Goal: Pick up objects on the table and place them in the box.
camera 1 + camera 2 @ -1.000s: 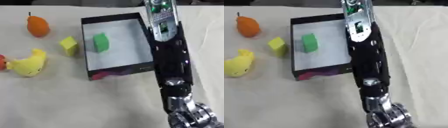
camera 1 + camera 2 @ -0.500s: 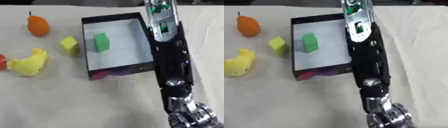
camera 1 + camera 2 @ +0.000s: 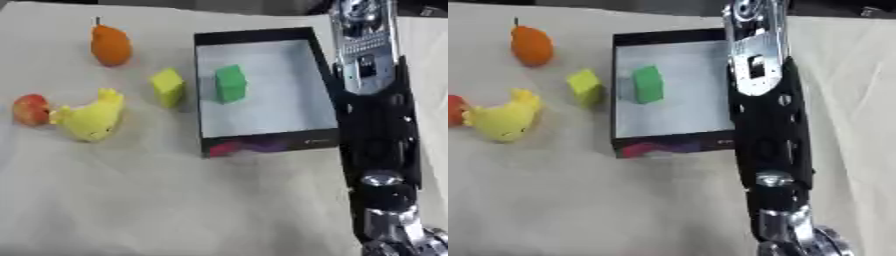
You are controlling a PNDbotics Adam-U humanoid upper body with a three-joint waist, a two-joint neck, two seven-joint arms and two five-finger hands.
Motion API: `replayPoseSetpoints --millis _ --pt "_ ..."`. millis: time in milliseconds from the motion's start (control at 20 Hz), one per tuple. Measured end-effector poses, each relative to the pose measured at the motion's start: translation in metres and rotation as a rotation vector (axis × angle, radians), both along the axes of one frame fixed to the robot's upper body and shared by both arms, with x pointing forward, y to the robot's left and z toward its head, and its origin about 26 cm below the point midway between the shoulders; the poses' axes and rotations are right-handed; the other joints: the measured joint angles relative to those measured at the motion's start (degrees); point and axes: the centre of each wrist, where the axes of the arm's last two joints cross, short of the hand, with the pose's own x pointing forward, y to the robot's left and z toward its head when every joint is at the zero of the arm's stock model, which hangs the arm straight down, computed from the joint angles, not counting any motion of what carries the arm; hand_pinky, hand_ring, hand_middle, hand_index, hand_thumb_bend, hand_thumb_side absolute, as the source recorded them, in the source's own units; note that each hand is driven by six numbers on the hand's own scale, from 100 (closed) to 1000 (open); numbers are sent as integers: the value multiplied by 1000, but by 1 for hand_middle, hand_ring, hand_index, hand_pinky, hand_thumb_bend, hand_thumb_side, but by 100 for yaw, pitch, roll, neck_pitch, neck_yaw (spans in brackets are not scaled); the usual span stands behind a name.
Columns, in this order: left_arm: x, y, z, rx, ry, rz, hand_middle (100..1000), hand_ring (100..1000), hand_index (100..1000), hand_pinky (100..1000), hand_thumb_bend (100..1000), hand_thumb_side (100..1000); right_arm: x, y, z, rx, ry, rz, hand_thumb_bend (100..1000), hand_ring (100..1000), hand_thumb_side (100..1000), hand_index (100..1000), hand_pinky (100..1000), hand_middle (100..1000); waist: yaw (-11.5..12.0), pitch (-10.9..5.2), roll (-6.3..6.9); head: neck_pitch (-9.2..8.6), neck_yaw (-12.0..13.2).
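Note:
A black box [image 3: 262, 145] with a pale floor stands at centre right, and a green block [image 3: 230, 84] lies inside it. Just left of the box sits a yellow block [image 3: 167, 87]. Further left are an orange pear-shaped fruit [image 3: 110, 45], a yellow plush chick [image 3: 90, 119] and a red apple [image 3: 31, 109]. My right arm [image 3: 376, 125] runs down the box's right side from the upper edge. Its silver wrist and hand [image 3: 398, 240] are cut off at the upper edge. My left hand does not show.
A cream cloth [image 3: 157, 200] with soft wrinkles covers the table. The arm overlaps the box's right wall.
The whole picture has shifted to the right, so the camera has moved. The objects and the arm keep their places relative to each other.

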Motion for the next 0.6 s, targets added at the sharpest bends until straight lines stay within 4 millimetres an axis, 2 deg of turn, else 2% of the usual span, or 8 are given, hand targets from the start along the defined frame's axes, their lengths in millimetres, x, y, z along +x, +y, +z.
replayPoseSetpoints --millis 350,600 --pt "1 0 6 59 -19 0 771 775 837 698 448 735 -1 1 -2 5 2 3 100 784 605 877 884 787 -5 -5 0 0 -10" --pt "2 6 25 257 -50 -5 798 797 875 722 488 637 -2 1 -3 3 5 4 100 784 604 877 885 787 -5 -7 1 0 -31"
